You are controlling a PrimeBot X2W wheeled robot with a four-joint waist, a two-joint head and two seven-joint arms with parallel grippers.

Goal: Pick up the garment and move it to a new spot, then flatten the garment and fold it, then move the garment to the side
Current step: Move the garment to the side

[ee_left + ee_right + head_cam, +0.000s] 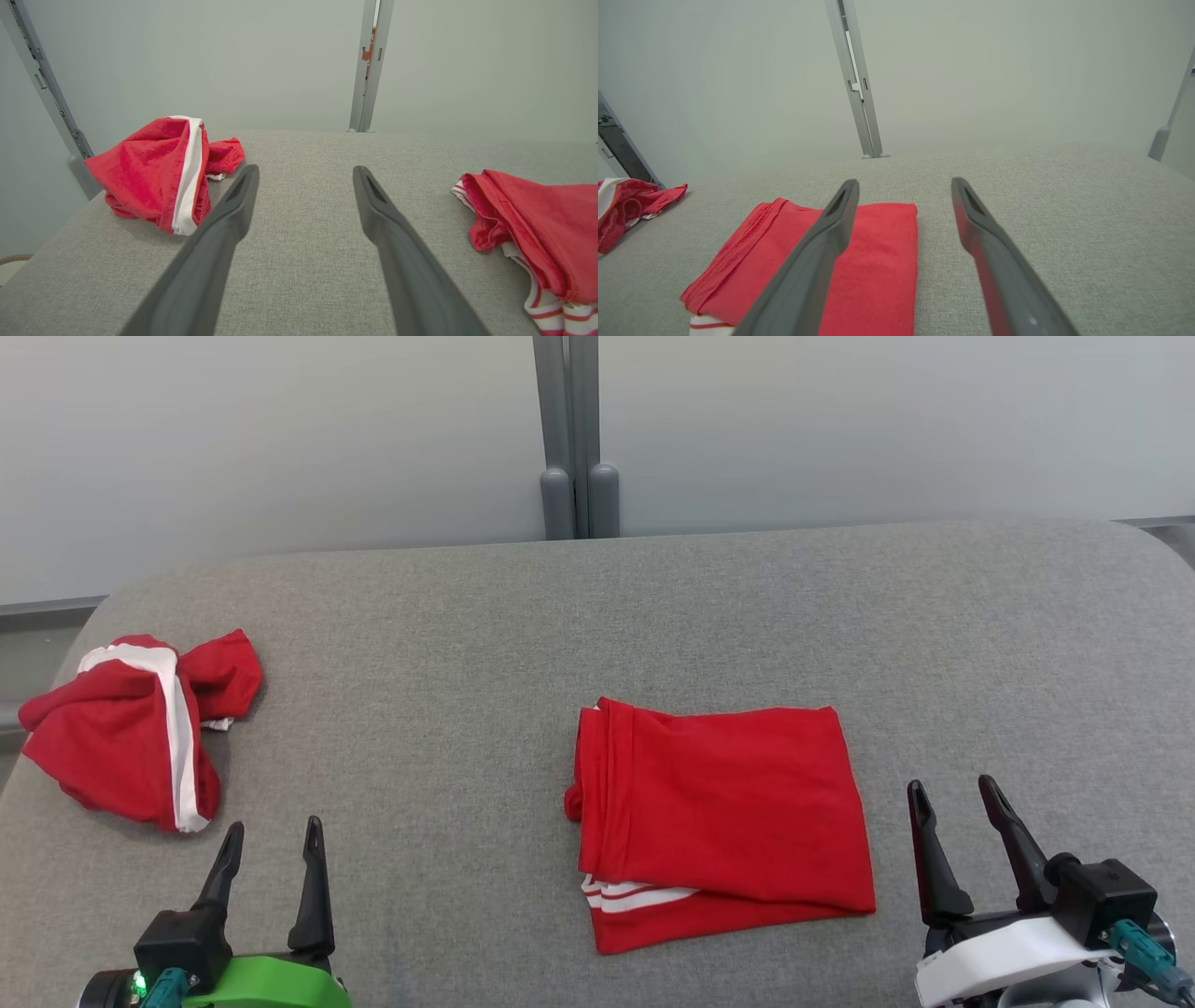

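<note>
Head view, looking down on a grey fabric-covered table [467, 663]. I count two red garments and two claws, both claws mine.

One folded red garment [724, 812] lies flat as a neat rectangle just right of the table's middle. Thin white stripes peek out at its 7 o'clock corner. One crumpled red garment [121, 737], with a broad white band across it, sits in a heap near the table's edge at 9 o'clock. It is well apart from the folded one.

My left claw [274, 824], on a green wrist, rests at 7 o'clock with its two dark fingers spread wide and holding nothing. The crumpled heap is at its 10 o'clock, near but not touching. My right claw [952, 784], on a white wrist, rests at 5 o'clock, also spread wide and empty. The folded garment lies just beside it at 9 o'clock, with a strip of bare table between them.

Left wrist view: my left claw [305, 169] points over bare table, with the crumpled red garment [140, 168] at 10 o'clock and the folded red garment [546, 219] at 3 o'clock.

Right wrist view: my right claw [904, 181] hangs above the table, its left finger over the folded red garment [878, 270]. The crumpled red garment [626, 205] is far off at 9 o'clock.

Two grey posts [579, 429] stand side by side against a pale wall at 12 o'clock.
</note>
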